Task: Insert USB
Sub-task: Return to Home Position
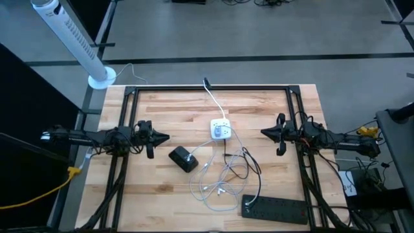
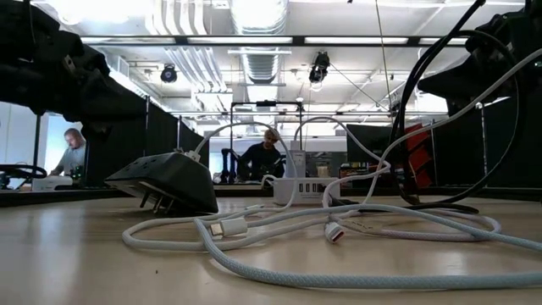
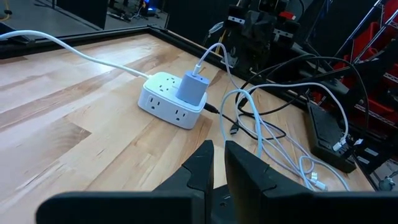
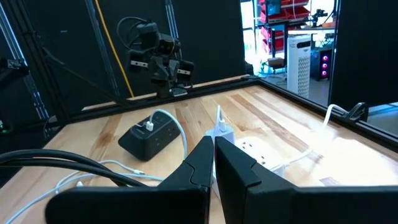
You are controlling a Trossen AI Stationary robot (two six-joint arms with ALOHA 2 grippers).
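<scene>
A white power cube lies mid-table with a pale charger plugged into its top. Near it a black charging block rests on the wood, a white cable plugged into it. Loose white USB cables lie coiled toward the near edge; their plugs rest on the tabletop. My left gripper hovers at the table's left, shut, pointing level toward the cube. My right gripper hovers at the table's right, shut and facing it. Neither holds anything.
A black power strip lies at the near right edge. A black cable loops among the white ones. A black metal frame borders the table. People sit at desks in the room beyond.
</scene>
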